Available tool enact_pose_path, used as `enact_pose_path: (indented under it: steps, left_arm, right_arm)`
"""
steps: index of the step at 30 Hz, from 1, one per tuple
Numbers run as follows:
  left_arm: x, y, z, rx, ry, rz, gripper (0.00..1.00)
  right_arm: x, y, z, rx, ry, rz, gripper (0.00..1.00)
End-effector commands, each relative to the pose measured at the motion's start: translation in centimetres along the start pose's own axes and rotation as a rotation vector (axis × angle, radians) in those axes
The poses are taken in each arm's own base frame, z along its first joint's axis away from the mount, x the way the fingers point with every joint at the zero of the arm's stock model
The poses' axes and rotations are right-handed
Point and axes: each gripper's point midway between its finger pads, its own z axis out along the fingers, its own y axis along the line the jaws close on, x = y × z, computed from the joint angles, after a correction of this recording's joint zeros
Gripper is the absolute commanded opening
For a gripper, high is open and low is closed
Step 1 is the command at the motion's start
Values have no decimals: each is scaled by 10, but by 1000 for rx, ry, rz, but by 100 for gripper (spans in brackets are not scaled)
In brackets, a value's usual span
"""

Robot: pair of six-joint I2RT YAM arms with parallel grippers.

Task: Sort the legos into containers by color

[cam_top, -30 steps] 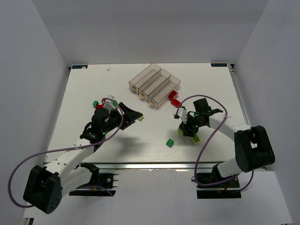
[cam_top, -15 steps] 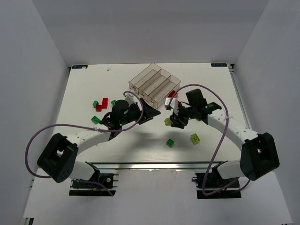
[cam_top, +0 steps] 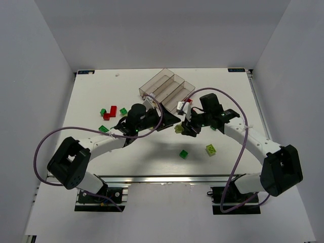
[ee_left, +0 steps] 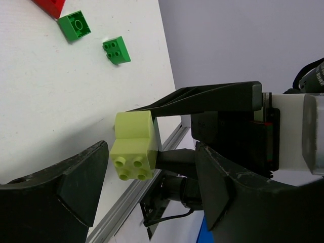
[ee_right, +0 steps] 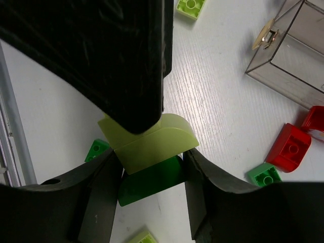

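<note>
My right gripper (cam_top: 183, 129) is shut on a stack of two legos held above the table: a pale yellow-green brick (ee_right: 152, 139) on top of a dark green brick (ee_right: 152, 183). My right gripper (ee_right: 152, 172) pinches the stack from both sides. My left gripper (cam_top: 173, 121) is open, and its jaws stand on either side of the pale yellow-green brick (ee_left: 134, 144) without clamping it. One left finger (ee_right: 101, 50) covers the brick's top in the right wrist view. The clear smoky containers (cam_top: 167, 90) stand just behind both grippers.
Red (cam_top: 110, 112) and green (cam_top: 103, 128) bricks lie at the left. A green brick (cam_top: 184, 154) and a pale yellow-green brick (cam_top: 211, 150) lie near the front. Red bricks (ee_right: 288, 147) and a green brick (ee_right: 264, 174) lie by the containers' corner (ee_right: 298, 55).
My right gripper has lifted the stacked bricks off the table and carried them left and back. My left arm has swung right until its open jaws reach the stack.
</note>
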Motion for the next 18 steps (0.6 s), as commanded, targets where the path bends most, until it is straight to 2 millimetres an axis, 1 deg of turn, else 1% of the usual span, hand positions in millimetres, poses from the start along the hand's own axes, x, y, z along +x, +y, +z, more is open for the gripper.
enact_pose_path:
  steps: [1,3,5,6,8,13,17,18]
  left_arm:
    - [-1,-18,3,44,17,34,78]
    - [1,-16,6,40,31,33,77]
    - [3,-18,9,47,47,34,74]
    - [4,-15,12,40,56,32,73]
    - [7,-15,14,39,72,33,71]
    - [9,-16,19,31,90,39,67]
    - [12,-16,23,30,106,41,62]
    - [11,-17,23,31,107,42,58]
  right_arm:
    - [-41,-8,-12,29,-105,-47,30]
    - [-43,-8,-12,30,-110,-40,30]
    - [-47,-9,-14,35,-120,-41,30]
    - [-48,-9,-14,36,-122,-40,30]
    - [-50,-9,-16,43,-128,-43,29]
    - [-54,-10,-19,56,-142,-53,29]
    - [-54,-11,-19,61,-145,-57,30]
    - [-55,-12,-20,64,-146,-58,30]
